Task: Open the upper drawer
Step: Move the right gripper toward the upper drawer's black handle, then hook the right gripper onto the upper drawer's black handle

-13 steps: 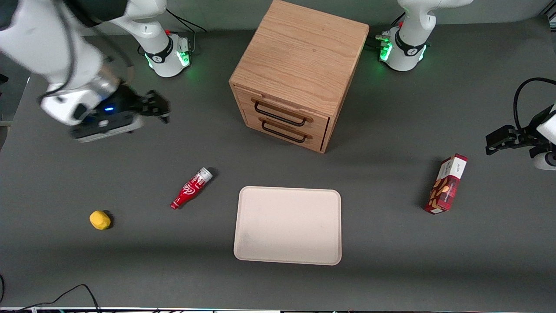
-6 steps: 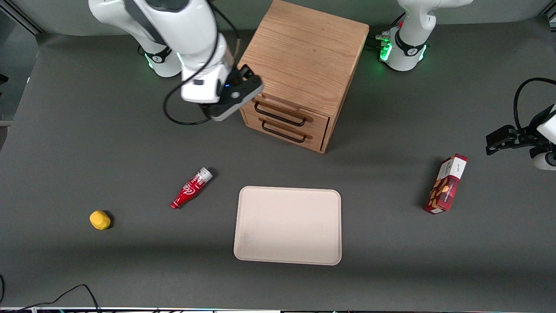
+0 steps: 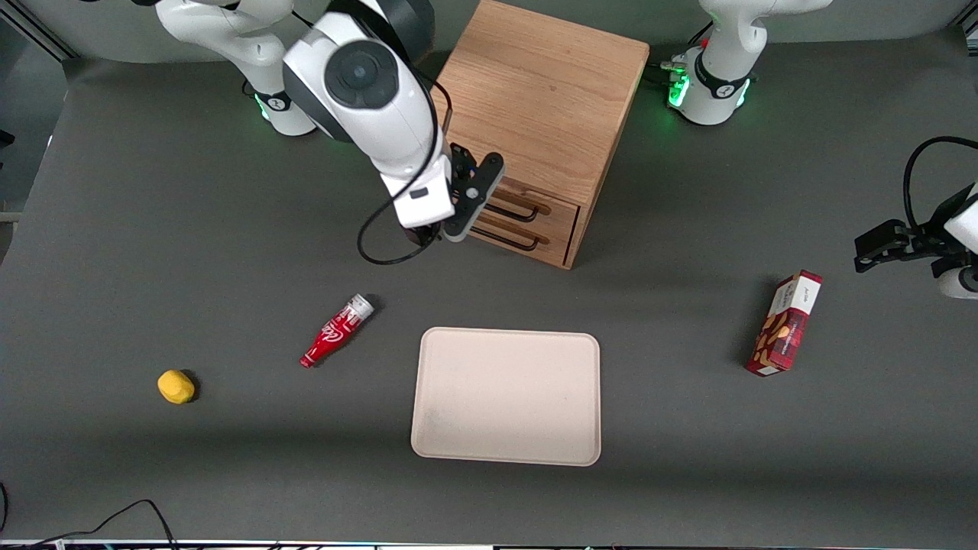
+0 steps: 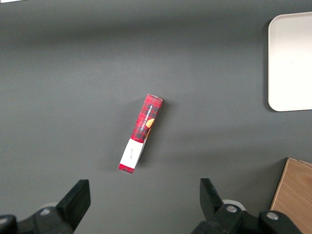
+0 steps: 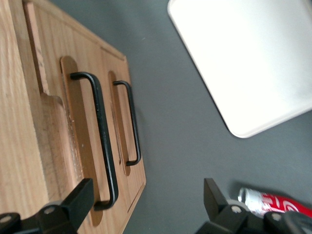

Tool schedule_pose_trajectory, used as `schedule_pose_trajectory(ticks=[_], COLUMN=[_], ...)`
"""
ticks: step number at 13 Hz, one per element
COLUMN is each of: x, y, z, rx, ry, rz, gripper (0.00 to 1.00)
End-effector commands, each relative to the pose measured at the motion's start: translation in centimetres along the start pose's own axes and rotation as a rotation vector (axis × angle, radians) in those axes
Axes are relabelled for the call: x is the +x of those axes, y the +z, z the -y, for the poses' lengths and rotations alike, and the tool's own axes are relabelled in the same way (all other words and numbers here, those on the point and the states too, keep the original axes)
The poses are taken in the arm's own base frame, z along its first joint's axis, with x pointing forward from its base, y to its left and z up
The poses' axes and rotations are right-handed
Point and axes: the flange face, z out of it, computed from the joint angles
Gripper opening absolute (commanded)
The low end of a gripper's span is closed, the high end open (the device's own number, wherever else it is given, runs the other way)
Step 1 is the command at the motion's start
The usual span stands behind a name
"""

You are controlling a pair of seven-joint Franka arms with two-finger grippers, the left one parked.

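The wooden cabinet [image 3: 535, 107] stands at the table's back middle. Its upper drawer [image 3: 559, 205] looks shut, with its thin black handle [image 3: 521, 209] just above the lower drawer [image 3: 556, 234]. My right gripper [image 3: 470, 200] hangs in front of the drawer fronts, at the working arm's end of the handles, and hides that end of both drawers. In the right wrist view the upper handle [image 5: 104, 141] runs toward one open finger [image 5: 73, 204]. The lower handle [image 5: 132, 122] lies beside it. The gripper [image 5: 146, 207] is open and holds nothing.
A cream tray [image 3: 506, 396] lies nearer the front camera than the cabinet, also in the right wrist view [image 5: 243, 63]. A red bottle [image 3: 336, 331] and a yellow lump [image 3: 176, 386] lie toward the working arm's end. A red box [image 3: 787, 322] lies toward the parked arm's end.
My right arm has swung from the working arm's end of the table across to the cabinet and come down in front of the drawer fronts. The drawers have not moved.
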Motion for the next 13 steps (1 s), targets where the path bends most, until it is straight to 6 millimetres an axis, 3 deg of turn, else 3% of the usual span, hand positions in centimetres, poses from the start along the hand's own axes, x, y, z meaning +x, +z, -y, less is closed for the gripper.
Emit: schedule_pose_trajectory(ticks=[1,6,13], x=[0.9,2.0,3.4], y=[1.1,4.7,7.8], z=[-0.1,-0.1,-0.1], rx=[0.016,0.049,0.058], ry=[-0.082,-0.141,-0.162], rz=[0.007,0.016,-0.032], gripper=[1.0,1.0,1.0])
